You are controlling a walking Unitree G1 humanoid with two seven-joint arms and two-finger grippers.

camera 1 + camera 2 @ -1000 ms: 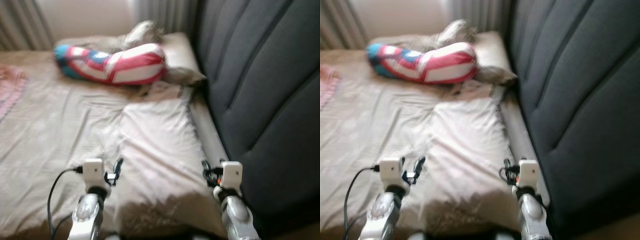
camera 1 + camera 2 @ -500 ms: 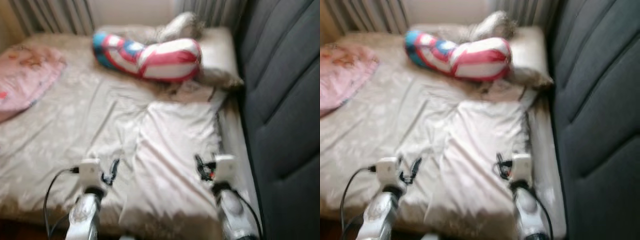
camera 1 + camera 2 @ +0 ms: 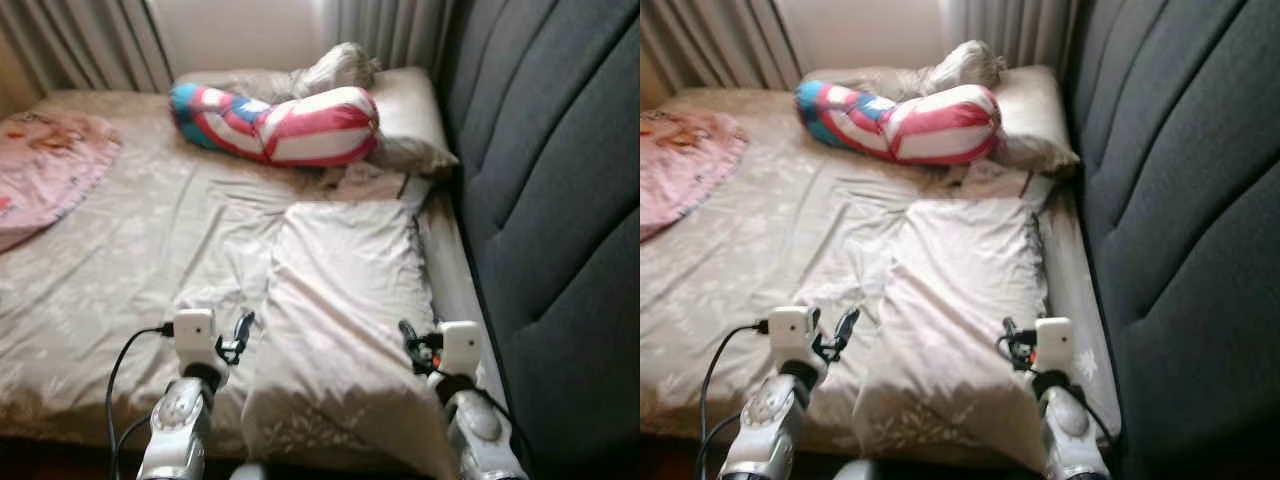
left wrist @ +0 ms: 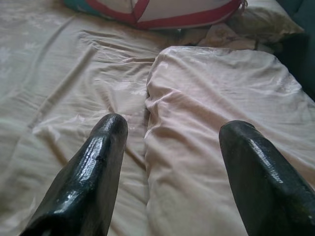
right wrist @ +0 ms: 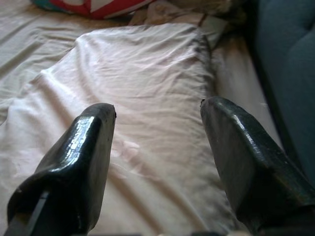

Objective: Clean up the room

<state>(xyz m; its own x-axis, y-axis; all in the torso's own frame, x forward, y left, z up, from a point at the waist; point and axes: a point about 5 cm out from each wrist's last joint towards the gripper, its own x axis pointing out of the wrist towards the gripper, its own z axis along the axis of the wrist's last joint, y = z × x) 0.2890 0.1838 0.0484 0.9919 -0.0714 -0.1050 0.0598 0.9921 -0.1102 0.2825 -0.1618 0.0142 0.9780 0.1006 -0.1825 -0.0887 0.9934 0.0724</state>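
A bed [image 3: 130,250] with a creased beige sheet lies before me. A flat pale pillow [image 3: 350,270] rests on its near right part. A red, white and blue bolster [image 3: 280,125] lies across the far end, with a beige pillow [image 3: 405,120] and a grey-white bundle of cloth [image 3: 335,68] behind it. My left gripper [image 4: 174,125] hovers open over the pale pillow's left edge, holding nothing. My right gripper [image 5: 158,108] hangs open above the same pillow, also holding nothing. Both silver arms, left [image 3: 185,420] and right [image 3: 470,420], reach forward over the bed's near edge.
A pink blanket [image 3: 45,165] lies on the bed's far left. A dark grey padded headboard [image 3: 550,200] rises along the right side. Curtains [image 3: 90,40] hang behind the bed. A narrow strip of mattress [image 3: 450,270] runs between pillow and headboard.
The camera has swung to the left, so the pink blanket has come into view and the headboard takes up less room. Both arms keep the same pose, with nothing held.
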